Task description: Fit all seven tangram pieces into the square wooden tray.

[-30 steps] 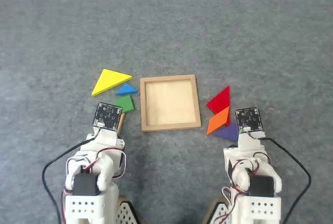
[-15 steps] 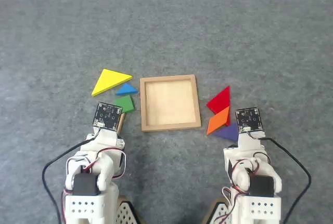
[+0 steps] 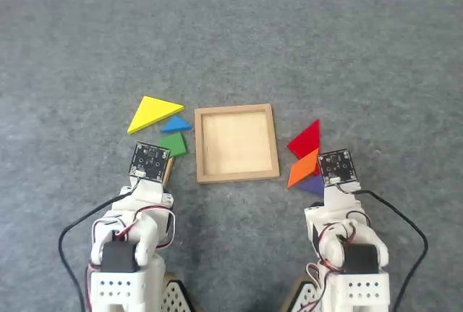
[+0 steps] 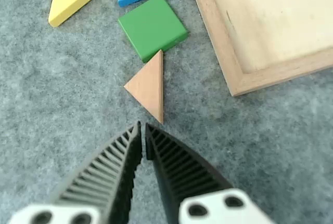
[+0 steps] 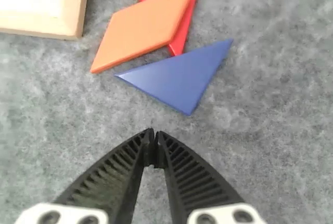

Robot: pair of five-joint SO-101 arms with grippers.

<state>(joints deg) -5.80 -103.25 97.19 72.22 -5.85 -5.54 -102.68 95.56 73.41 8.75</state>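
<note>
The square wooden tray [image 3: 236, 172] lies mid-table with nothing in it; its corner shows as tray [image 4: 244, 76] and tray [image 5: 73, 16]. Left of it lie a yellow triangle [image 3: 152, 113], a blue triangle [image 3: 176, 123], a green square [image 3: 173, 143] and a tan triangle [image 4: 148, 86]. Right of it lie a red triangle [image 3: 307, 140], an orange parallelogram [image 3: 304, 167] and a purple triangle [image 5: 179, 76]. My left gripper [image 4: 142, 128] is shut and empty, just short of the tan triangle. My right gripper [image 5: 153, 133] is shut and empty, just short of the purple triangle.
Grey felt covers the table. Both arm bases [image 3: 123, 261] [image 3: 351, 261] stand at the near edge with cables looping beside them. Open felt stretches beyond the tray toward the far edge.
The right arm's wrist has shifted slightly left and away from the near edge, toward the purple triangle. The left arm and all pieces are unchanged.
</note>
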